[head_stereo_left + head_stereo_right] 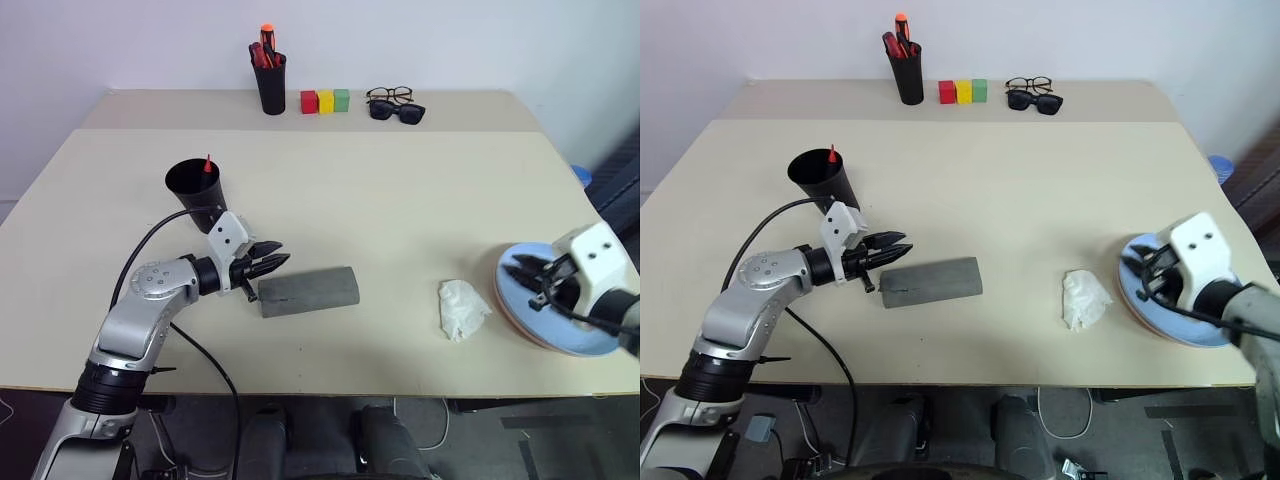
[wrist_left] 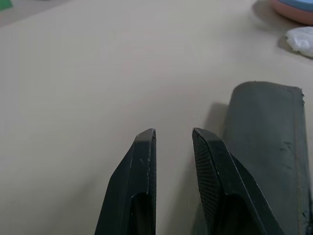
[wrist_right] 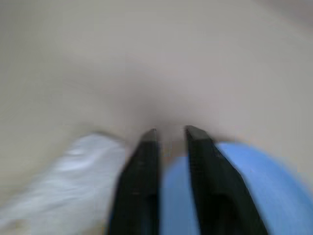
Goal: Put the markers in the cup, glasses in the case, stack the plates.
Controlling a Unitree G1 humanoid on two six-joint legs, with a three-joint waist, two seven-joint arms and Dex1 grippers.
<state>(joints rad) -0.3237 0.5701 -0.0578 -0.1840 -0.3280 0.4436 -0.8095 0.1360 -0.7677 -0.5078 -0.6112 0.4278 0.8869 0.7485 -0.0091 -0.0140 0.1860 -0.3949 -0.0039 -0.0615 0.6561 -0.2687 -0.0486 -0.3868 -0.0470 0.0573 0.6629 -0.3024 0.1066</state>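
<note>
Beige table [image 1: 400, 200] bears cup [image 1: 195, 190], case [image 1: 308, 291], stacked plates [image 1: 555, 335], tissue [image 1: 462, 308].

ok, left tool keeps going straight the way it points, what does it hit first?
Probably the bare table. The left tool points along the table past the grey case's far side, its fingers slightly apart and empty. In the wrist view the case lies just to one side, so it may only graze it.

Far edge of beige table [image 1: 400, 200]: straight-sided black pen holder [image 1: 270, 85] with red and orange pens [image 1: 264, 47] upright inside. Just right of it, row of three blocks, touching: red [image 1: 309, 101], yellow [image 1: 325, 101], green [image 1: 342, 99]. Further right, clear black-framed spectacles [image 1: 390, 95] behind black sunglasses [image 1: 397, 111], touching. Crumpled white tissue [image 1: 462, 309] near front edge, right side.
</note>
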